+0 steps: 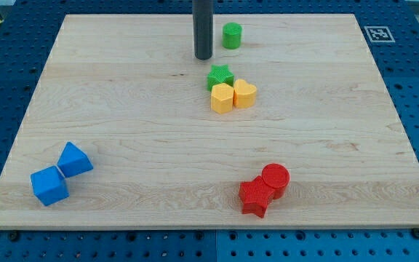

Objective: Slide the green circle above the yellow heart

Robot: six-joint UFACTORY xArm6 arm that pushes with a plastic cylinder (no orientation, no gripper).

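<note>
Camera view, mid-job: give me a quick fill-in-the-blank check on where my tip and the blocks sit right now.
1. My tip stands to the view's ____ of the green circle.
2. The green star sits just above the yellow hexagon-like block and the yellow ____.
3. The two ____ blocks lie near the board's bottom-left corner.
4. The red circle touches the red ____.

Missing words: left; heart; blue; star

Lab: blue perforated bench (413,109), fiducial tag (377,33)
</note>
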